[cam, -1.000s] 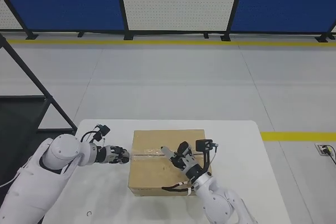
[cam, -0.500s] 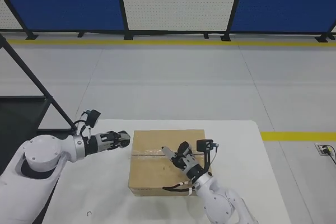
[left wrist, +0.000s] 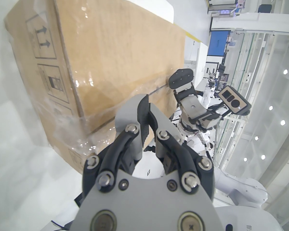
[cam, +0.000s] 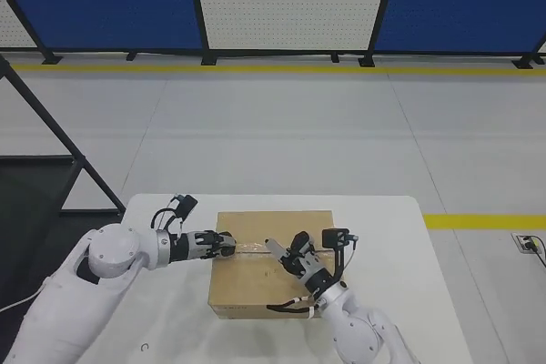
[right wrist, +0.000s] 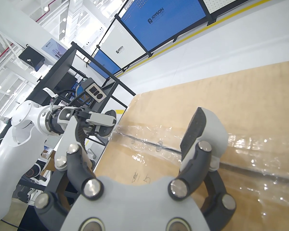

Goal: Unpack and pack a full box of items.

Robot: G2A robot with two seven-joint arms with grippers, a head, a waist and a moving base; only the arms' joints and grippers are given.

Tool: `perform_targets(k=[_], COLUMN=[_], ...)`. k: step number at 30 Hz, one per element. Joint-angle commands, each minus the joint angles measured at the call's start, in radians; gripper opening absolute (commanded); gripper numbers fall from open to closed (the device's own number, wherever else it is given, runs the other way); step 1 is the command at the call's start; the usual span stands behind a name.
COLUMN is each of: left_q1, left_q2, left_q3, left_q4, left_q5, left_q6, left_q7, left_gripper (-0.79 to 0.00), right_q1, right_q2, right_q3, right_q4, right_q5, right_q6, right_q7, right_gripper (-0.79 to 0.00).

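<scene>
Top view gives me the cardboard box [cam: 273, 273] sitting shut in the middle of the white table [cam: 400, 273], with clear tape [right wrist: 243, 145] running along its top seam. My left gripper [left wrist: 145, 111] has its fingers pressed together at the box's left edge, right by the seam. My right gripper [right wrist: 137, 133] hangs spread wide just above the lid, near the tape.

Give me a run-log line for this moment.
box: closed, taped, on table | left gripper: shut, at tape seam end | right gripper: open, over box top | stage: box unopened
</scene>
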Motion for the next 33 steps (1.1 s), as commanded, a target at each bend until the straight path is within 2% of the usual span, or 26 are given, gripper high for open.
perform_targets(k=[1,11,23,33], left_q1=[-0.005,-0.007,0.05,0.102], left_q2=[-0.004,-0.004,0.008,0.014], left_q3=[0.012,0.015,-0.037,-0.108], left_q4=[0.011,0.03,-0.003,-0.056], left_q5=[0.006,0.063,0.068,0.004], left_q6=[0.003,0.027,0.069,0.039], left_q7=[0.001,-0.019,0.02,0.087], left_gripper=[-0.785,-0.785,-0.785,-0.785], right_q1=[0.001,0.006,0.01,0.036], right_q2=[0.0,-0.002,-0.003,-0.012], right_q3=[-0.001,-0.004,-0.01,-0.048], right_q4=[0.001,0.002,0.001,0.018], right_q5=[0.0,-0.002,-0.007,0.007], right_q6=[0.0,-0.005,-0.001,0.006], right_q7=[0.0,0.002,0.007,0.03], right_gripper=[0.0,0.0,0.0,0.0])
